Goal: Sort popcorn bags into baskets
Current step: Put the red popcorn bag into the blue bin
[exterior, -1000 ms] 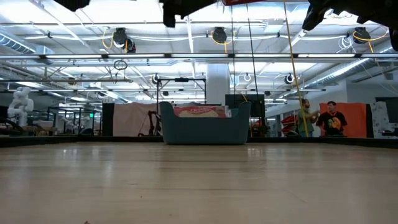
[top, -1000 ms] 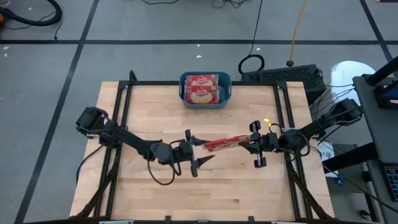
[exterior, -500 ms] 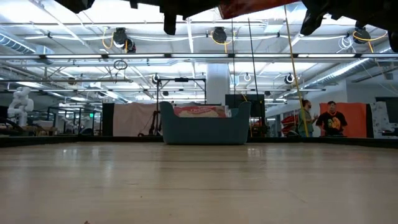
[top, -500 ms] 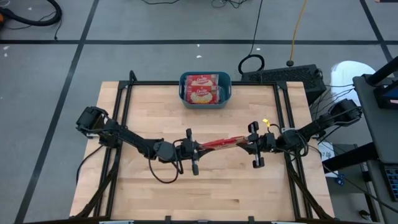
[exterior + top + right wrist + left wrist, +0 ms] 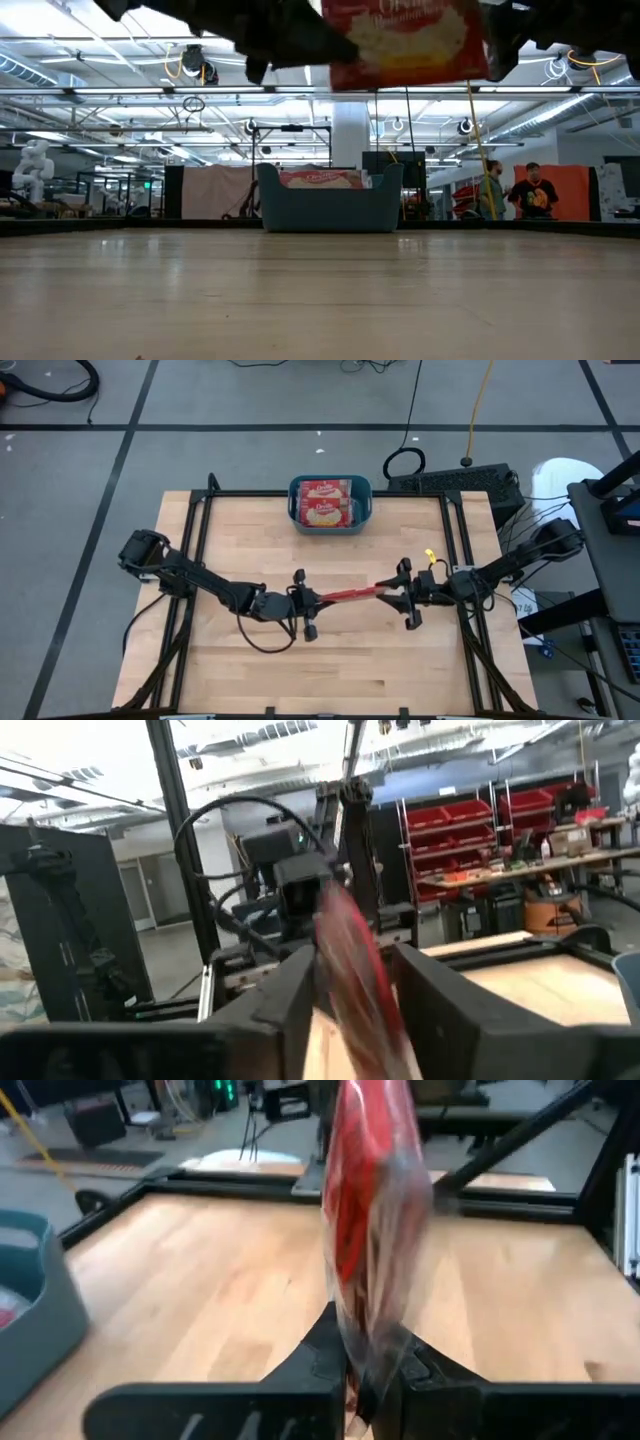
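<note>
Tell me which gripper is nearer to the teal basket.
Right, narrowly. The right gripper sits in front of the basket and to its right; the left gripper sits farther toward the front edge. The left grips one popcorn bag; the right is letting go of it.

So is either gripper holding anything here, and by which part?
The left one holds one flat red popcorn bag in the air: left gripper shut on one end, right gripper opening around the opposite end.

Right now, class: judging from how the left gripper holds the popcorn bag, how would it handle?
Probably light and thin: the popcorn bag hangs between the left gripper and right gripper without visible sagging. Its glossy wrapper may be slippery.
</note>
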### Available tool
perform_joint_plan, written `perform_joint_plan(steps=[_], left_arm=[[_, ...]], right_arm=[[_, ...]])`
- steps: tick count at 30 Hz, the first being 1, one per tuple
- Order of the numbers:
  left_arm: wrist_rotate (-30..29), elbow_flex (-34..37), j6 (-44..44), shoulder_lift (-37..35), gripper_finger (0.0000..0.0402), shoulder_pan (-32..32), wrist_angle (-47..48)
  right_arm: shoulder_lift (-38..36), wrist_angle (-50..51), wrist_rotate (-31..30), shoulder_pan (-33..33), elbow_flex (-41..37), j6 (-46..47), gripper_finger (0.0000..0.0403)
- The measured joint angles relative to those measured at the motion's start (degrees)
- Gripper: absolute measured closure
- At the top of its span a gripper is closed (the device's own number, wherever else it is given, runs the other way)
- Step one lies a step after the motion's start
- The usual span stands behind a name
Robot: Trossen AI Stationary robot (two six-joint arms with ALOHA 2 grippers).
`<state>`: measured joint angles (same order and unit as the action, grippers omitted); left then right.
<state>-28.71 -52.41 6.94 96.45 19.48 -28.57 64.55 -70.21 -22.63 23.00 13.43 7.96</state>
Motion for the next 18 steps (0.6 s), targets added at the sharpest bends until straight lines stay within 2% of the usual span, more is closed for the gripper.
perform_joint_plan(steps=[4,9,13,18], left_arm=[[-0.17,-0.21,3.55,-2.80,0.0384,0.60,6.03],[0.22,-0.11,6.93,-5.76,0.0371,1.14,15.10],[0.25,-0.18,10.44,-6.39,0.0380,1.17,20.60],[0.66,-0.11,10.84,-6.06,0.0378,0.99,20.91]], right_arm=[[-4.10,6.44,-0.03,-0.02,0.00,1.49,0.0239],[-9.91,17.17,-0.61,0.00,1.69,2.12,0.0225],[-11.62,38.28,-1.96,0.09,10.57,4.26,0.0225],[-5.83,69.23,-2.86,0.09,28.28,6.80,0.0225]])
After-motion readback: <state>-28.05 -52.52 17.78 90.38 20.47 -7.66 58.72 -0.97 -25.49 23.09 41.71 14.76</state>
